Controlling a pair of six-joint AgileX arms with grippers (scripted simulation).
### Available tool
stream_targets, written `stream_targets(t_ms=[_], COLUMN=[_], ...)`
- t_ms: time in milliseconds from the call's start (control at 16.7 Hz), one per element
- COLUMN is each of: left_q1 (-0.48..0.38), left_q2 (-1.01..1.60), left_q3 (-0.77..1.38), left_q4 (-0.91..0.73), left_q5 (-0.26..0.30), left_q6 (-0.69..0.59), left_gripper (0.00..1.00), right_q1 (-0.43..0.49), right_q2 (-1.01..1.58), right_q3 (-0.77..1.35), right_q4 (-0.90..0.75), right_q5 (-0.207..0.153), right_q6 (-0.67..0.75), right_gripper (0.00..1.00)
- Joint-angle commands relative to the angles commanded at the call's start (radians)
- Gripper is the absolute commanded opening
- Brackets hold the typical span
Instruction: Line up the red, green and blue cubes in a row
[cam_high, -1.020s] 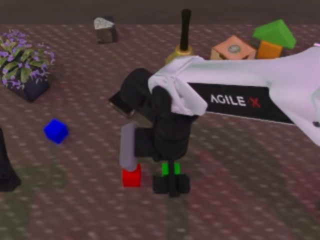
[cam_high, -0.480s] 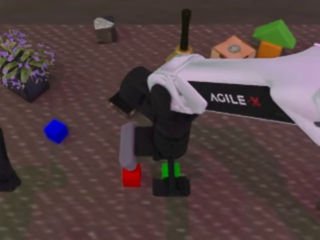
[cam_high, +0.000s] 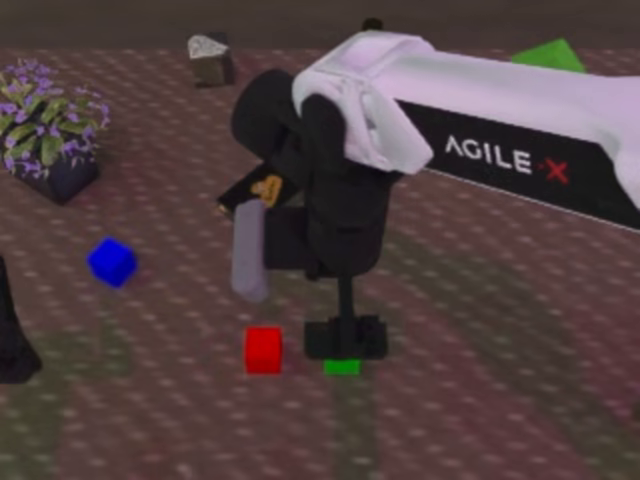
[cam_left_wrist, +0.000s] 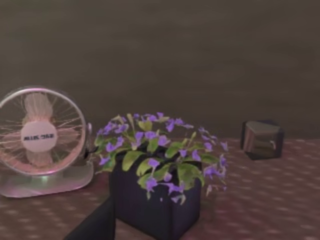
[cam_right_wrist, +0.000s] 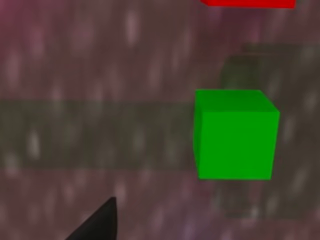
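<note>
The red cube (cam_high: 263, 350) sits on the table at front centre. The green cube (cam_high: 342, 367) stands just to its right with a small gap, mostly hidden under my right gripper (cam_high: 345, 338) in the top view. The right wrist view shows the green cube (cam_right_wrist: 235, 135) free on the table, with the red cube's edge (cam_right_wrist: 250, 2) beyond it. One dark fingertip (cam_right_wrist: 100, 222) shows there, well off to one side and touching nothing; the right gripper is open above the green cube. The blue cube (cam_high: 111, 262) lies apart at the left. My left gripper (cam_high: 8, 350) is parked at the left edge, open.
A potted purple-flowered plant (cam_high: 50, 130) stands at the back left, seen close in the left wrist view (cam_left_wrist: 157, 170) beside a small fan (cam_left_wrist: 40, 140). A dark grey block (cam_high: 212, 60) sits at the back. A green wedge (cam_high: 548, 55) peeks out behind my right arm.
My right gripper has let go of the green cube and risen; the cube now stands on the table right of the red one. The right arm now covers more of the back.
</note>
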Motion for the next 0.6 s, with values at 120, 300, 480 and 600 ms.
stream_targets(t_ms=[120,300,480,600], left_q1=[0.0,0.0,-0.007,-0.015], left_q2=[0.0,0.0,0.057,0.149], left_q3=[0.0,0.0,0.056,0.143], left_q4=[0.0,0.0,-0.037,-0.092], left_q5=[0.0,0.0,0.003,0.004], left_q6=[0.0,0.0,0.015,0.036], left_gripper=[1.0,1.0,1.0,1.0], right_q1=[0.0,-0.003,-0.037,-0.082], right_q2=[-0.001,0.003,-0.058,-0.152], right_q3=[0.001,-0.001,-0.054,-0.133], right_q4=[-0.002,0.001,0.047,0.11], right_q5=[0.0,0.0,-0.002,-0.006], right_q6=[0.0,0.0,0.028,0.066], right_gripper=[1.0,1.0,1.0,1.0])
